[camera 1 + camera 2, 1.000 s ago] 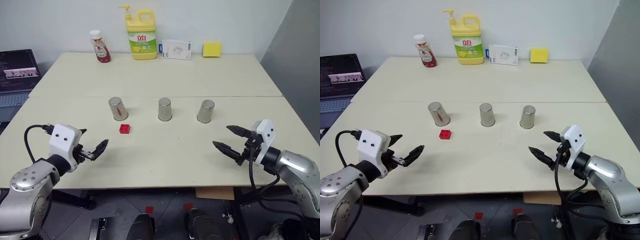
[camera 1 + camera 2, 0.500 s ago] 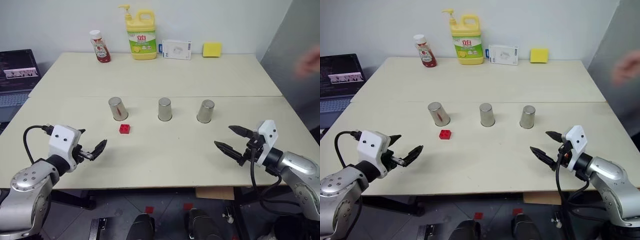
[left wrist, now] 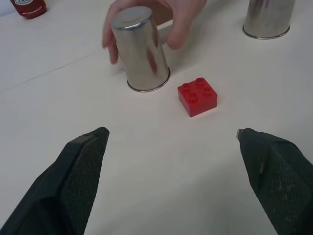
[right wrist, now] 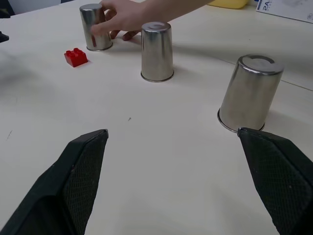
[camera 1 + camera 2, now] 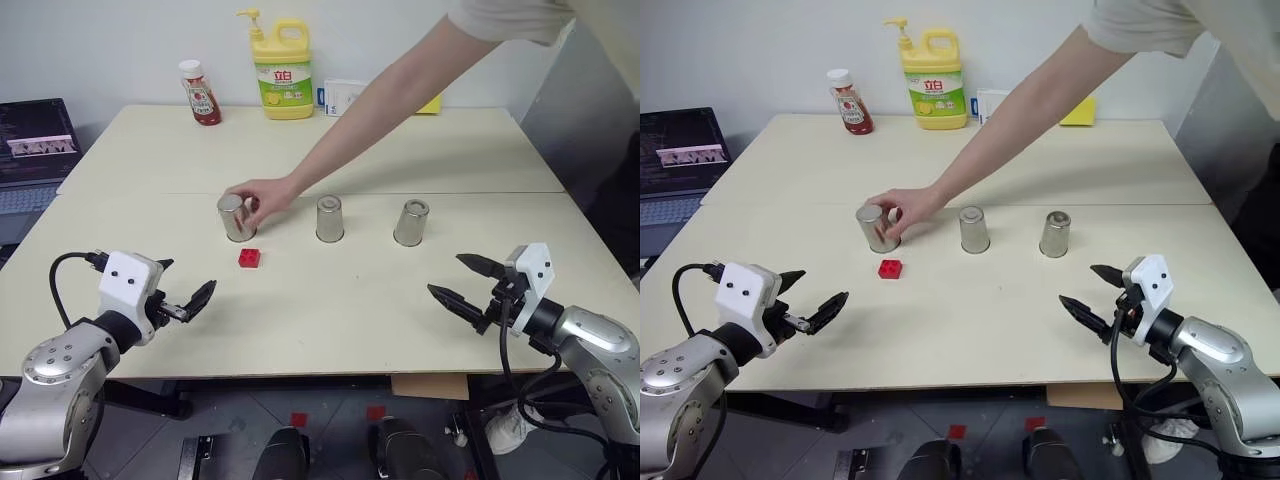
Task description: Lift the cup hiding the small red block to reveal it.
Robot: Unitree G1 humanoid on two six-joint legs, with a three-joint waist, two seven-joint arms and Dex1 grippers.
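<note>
Across the cream table (image 5: 400,330) we see a person's arm (image 5: 400,90) reaching in from the far right corner, the hand (image 5: 262,197) wrapped around the leftmost of three upside-down metal cups (image 5: 235,217). We read this as the person setting up the game, likely about to cover the block, so the robot waits.

Both arms are parked low at the near edge, well apart from the cups, which keeps the playing area free for the person. On our left, the left gripper (image 5: 185,300) has its fingers spread wide with nothing between them; the right gripper (image 5: 465,285) is likewise fully spread and empty (the wrist views show bare table between each pair of fingers).

The middle cup (image 5: 330,218) and the right cup (image 5: 411,222) stand mouth-down in a row, near each other but not touching, so any one could hide something.

The red block (image 5: 250,257) sits uncovered, just in front of the held cup and not touching it. So nothing is hidden yet and, in our judgement, there is nothing to lift.

Along the far edge stand a yellow soap bottle (image 5: 281,67) and a red sauce bottle (image 5: 201,93).

Hard to make out: the person's arm covers most of a white box (image 5: 340,97) and a yellow sponge (image 5: 432,103); the rest of the person is cut off. We cannot tell if the held cup is tilted off the table.
</note>
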